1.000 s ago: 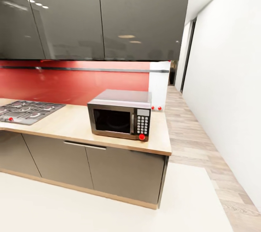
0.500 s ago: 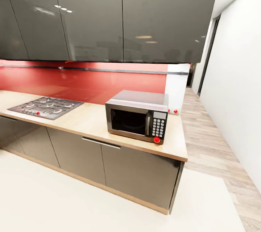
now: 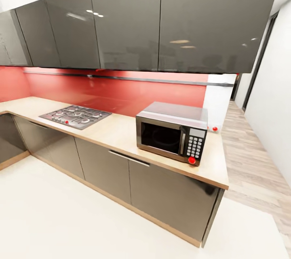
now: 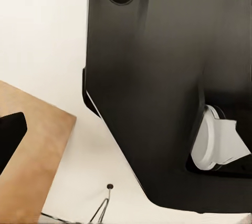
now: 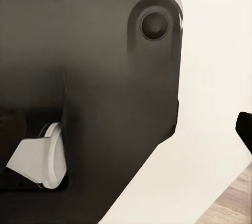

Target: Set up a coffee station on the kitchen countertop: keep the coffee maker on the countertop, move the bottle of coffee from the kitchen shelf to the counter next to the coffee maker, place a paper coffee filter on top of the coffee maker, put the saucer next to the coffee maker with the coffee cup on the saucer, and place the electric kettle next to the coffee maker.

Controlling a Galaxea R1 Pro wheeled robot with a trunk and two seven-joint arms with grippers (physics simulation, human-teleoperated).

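A wooden countertop [image 3: 117,131] runs under dark wall cabinets and along a red backsplash in the head view. It carries a microwave and a gas hob. In the left wrist view one dark fingertip [image 4: 10,137] pokes in at the picture's edge, over pale floor and a wooden patch. The right wrist view has a dark fingertip [image 5: 245,129] at its edge too. Both wrist views look at my black base [image 4: 157,77] and its white wheels [image 5: 39,156]. I cannot tell how either pair of jaws stands.
A steel microwave [image 3: 171,131] stands near the counter's right end, and a gas hob [image 3: 76,116] lies further left. The counter bends round a corner at far left. Pale floor [image 3: 81,218] spreads before the cabinets, and a wood-floored corridor [image 3: 250,162] runs past the right end.
The whole head picture has shifted: the camera has swung left, so microwave and hob sit further right and the counter's left corner has come into view. Nothing on the counter moved.
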